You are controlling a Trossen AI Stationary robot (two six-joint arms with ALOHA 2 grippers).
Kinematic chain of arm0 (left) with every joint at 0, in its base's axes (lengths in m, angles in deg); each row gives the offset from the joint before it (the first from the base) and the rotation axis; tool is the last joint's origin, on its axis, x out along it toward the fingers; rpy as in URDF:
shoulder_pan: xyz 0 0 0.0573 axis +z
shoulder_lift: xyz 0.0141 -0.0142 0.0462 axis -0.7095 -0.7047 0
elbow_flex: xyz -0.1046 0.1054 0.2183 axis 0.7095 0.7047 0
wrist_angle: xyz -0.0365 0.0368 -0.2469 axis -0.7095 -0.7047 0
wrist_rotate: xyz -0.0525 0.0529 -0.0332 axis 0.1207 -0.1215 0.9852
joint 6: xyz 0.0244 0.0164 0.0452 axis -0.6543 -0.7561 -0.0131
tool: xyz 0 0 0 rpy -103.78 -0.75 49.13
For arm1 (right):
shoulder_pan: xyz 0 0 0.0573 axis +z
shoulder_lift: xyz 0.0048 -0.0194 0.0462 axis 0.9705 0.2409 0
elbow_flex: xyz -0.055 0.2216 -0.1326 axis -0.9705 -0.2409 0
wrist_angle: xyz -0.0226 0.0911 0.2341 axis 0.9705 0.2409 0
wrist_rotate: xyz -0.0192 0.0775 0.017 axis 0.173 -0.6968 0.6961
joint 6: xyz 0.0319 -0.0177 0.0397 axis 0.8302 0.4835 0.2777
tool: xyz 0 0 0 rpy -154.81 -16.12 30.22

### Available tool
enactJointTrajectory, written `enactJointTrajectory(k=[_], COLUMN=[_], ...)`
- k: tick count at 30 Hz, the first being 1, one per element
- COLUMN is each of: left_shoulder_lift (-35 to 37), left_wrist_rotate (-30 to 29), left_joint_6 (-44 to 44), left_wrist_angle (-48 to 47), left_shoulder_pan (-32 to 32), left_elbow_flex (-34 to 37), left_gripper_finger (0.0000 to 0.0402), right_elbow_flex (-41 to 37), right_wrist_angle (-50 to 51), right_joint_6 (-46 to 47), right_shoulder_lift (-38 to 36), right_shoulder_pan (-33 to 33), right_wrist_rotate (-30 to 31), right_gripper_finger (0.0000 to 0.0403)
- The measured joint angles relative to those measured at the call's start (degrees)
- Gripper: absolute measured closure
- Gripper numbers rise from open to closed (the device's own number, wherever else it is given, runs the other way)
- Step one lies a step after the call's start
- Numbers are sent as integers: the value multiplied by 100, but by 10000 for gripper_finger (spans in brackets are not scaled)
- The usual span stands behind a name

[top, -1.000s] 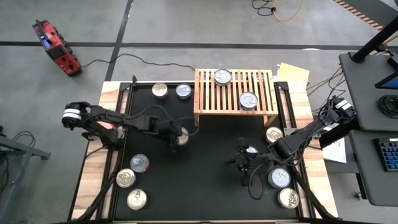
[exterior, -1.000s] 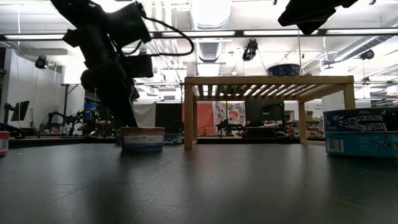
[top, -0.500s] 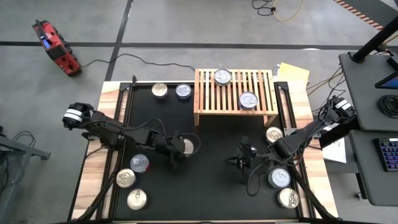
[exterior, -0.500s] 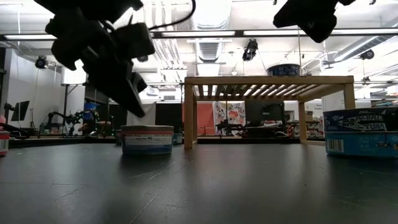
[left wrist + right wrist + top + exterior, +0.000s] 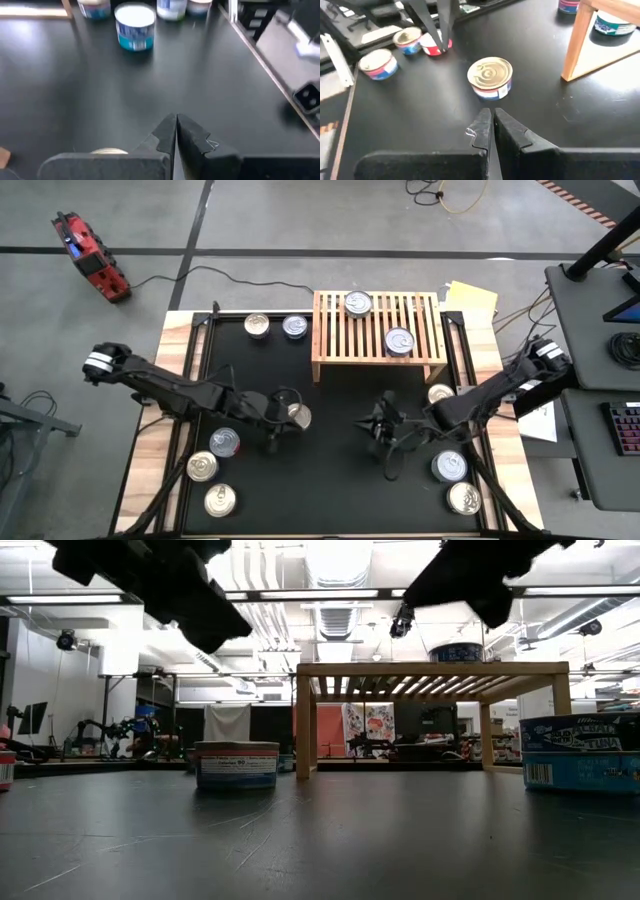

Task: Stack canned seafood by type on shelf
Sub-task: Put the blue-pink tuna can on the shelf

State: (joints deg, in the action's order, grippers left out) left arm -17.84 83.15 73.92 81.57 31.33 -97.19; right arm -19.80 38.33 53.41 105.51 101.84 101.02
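Note:
The shelf [image 5: 378,330] stands at the mat's far edge with two tins of the canned seafood [image 5: 358,303] [image 5: 399,340] on its slats. A gold-lidded tin [image 5: 298,416] [image 5: 490,77] rests flat on the mat near the middle. My left gripper [image 5: 278,428] [image 5: 176,116] hangs shut above and just left of it, clear of it in the low view [image 5: 150,580]. My right gripper [image 5: 378,428] [image 5: 491,111] is shut, raised over the mat to the tin's right and pointing at it.
Other tins lie on the mat: two at the far edge left of the shelf [image 5: 257,325] [image 5: 294,326], three at the near left [image 5: 224,442] [image 5: 202,467] [image 5: 219,500], four at the right [image 5: 440,394] [image 5: 449,466] [image 5: 463,498]. The mat between the grippers is bare but for the gold-lidded tin.
My left gripper, shut throughout, has risen off the gold-lidded tin, moved toward the near edge and tipped up from pointing down to nearer level. The tin has slid slightly toward the near edge. My right gripper has shifted a little toward the table's left and rolled.

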Motion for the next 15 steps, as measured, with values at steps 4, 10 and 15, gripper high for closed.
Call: enactJointTrajectory(k=[4, 10, 15], left_shoulder_lift=[265, 744, 1048], left_wrist_rotate=[-56, -743, -821], left_joint_6=[236, 1061, 1635], left_wrist_angle=[429, 338, -158], left_shoulder_pan=[0, 3, 0], left_elbow_flex=[367, 658, 651], left_gripper_finger=[401, 401, 401], right_elbow_flex=[-2, 267, 697], right_wrist_angle=[-531, -763, -743], right_joint_6=[-256, -310, -615], right_shoulder_lift=[418, 966, 1446], right_shoulder_pan=[-200, -536, -770], right_wrist_rotate=[-143, -426, -739], right_gripper_finger=[390, 390, 390])
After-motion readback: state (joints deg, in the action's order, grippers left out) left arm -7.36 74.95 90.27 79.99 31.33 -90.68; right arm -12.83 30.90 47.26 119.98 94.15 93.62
